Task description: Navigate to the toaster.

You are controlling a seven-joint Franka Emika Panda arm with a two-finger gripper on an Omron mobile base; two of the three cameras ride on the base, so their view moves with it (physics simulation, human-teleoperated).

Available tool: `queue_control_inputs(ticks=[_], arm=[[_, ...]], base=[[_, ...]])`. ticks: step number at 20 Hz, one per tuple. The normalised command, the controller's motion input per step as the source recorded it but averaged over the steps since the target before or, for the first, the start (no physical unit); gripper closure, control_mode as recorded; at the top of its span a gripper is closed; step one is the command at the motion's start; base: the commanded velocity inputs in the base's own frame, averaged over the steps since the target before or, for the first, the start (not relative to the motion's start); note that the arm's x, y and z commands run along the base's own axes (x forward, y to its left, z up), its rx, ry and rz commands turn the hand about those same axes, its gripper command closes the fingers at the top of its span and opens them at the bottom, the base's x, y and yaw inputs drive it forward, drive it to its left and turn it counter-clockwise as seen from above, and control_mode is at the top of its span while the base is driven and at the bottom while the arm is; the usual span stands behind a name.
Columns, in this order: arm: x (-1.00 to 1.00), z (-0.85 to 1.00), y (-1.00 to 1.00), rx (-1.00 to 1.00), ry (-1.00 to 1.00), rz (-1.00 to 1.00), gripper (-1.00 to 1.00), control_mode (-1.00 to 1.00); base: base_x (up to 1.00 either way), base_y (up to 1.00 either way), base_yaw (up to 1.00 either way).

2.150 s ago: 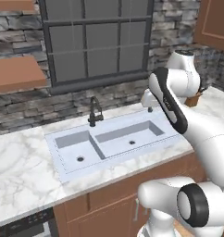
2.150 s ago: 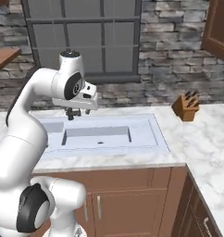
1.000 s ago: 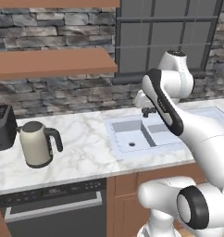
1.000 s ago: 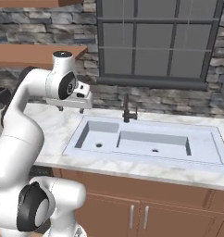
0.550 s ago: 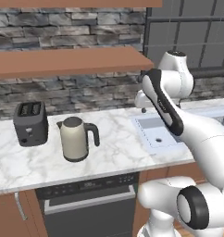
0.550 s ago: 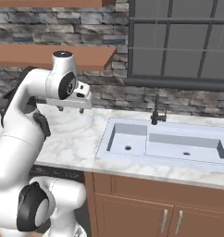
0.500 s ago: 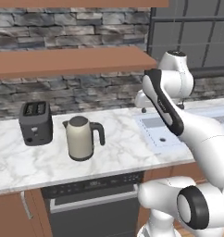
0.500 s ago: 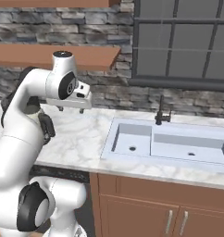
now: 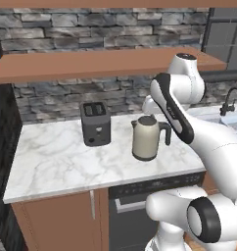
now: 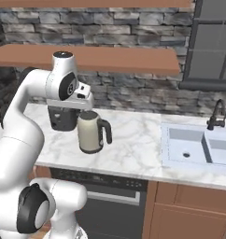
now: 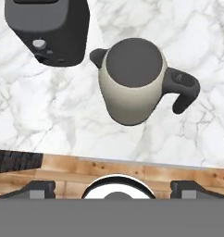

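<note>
The toaster (image 9: 95,123) is a small dark box with two slots and a round knob, standing on the marble counter (image 9: 57,162) against the stone wall. In the right base view the toaster (image 10: 62,120) is partly hidden behind my hand. It fills the top left corner of the hand view, as the toaster (image 11: 48,28) seen from above. My gripper (image 10: 84,106) hovers at the counter's front edge, short of the beige kettle (image 10: 90,132), right of the toaster. Its fingertips (image 11: 38,188) stand wide apart, open, with nothing between them.
The kettle (image 9: 146,138) with a dark handle stands right of the toaster. A sink (image 10: 199,145) with a black faucet (image 10: 216,114) lies further right. A wooden shelf (image 9: 91,62) runs above the counter. A dark oven front (image 10: 103,196) sits below, and a dark stone wall bounds the left.
The base has driven left, so the whole scene has slid right: toaster and kettle are now near the middle and the sink is at the right edge. The arm keeps its pose.
</note>
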Motion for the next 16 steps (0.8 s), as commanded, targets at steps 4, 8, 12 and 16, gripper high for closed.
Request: queue_control_inputs(ticks=[4,8,12,16], arm=[[0.0,0.0,0.0,0.0,0.0,0.0,-1.0,1.0],[0.0,0.0,0.0,0.0,0.0,0.0,-1.0,1.0],[0.0,0.0,0.0,0.0,0.0,0.0,-1.0,1.0],[0.0,0.0,0.0,0.0,0.0,0.0,-1.0,1.0]], base=[[-0.16,0.8,0.0],[0.0,0.17,0.0],[0.14,0.03,0.0],[0.45,0.18,0.0]])
